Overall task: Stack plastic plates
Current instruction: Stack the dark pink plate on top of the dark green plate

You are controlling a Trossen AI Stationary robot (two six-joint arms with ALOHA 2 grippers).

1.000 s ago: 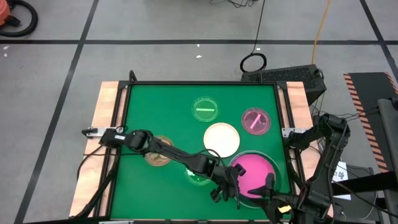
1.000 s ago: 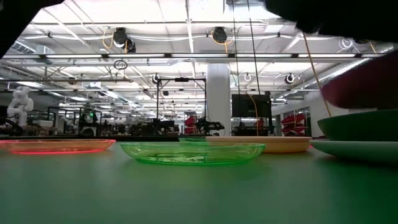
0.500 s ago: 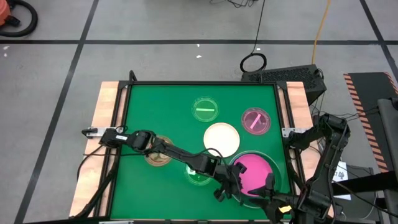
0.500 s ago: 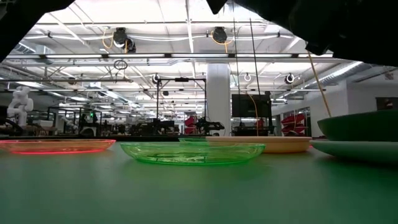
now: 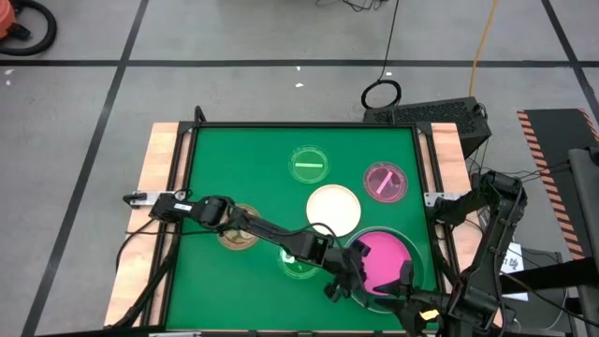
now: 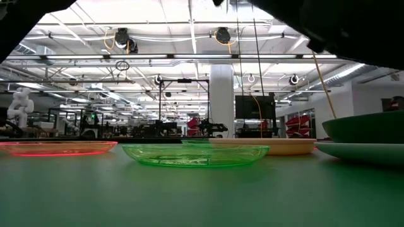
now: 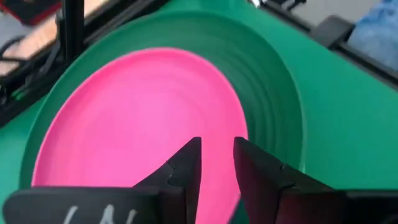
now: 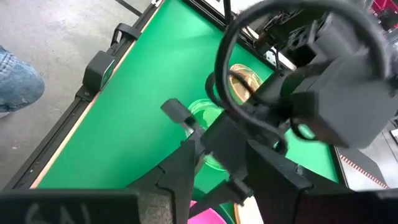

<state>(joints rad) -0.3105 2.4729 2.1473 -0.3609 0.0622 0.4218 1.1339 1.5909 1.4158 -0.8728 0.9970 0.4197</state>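
Left gripper (image 7: 216, 163): released | pink plate (image 5: 384, 259): now seated in dark green plate (image 7: 273, 93) | cream plate (image 5: 334, 208): next | right gripper: state indeterminate.

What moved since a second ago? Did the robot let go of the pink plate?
The left gripper let go of the pink plate, which now lies in the dark green plate, fingers apart. In the low view, the pink blur is gone. Other plates stayed.

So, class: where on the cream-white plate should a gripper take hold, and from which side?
Grip the cream-white plate at its thin raised rim, on the side nearest the left gripper. It lies flat, so only the edge offers a pinch, probably from above at a shallow angle.
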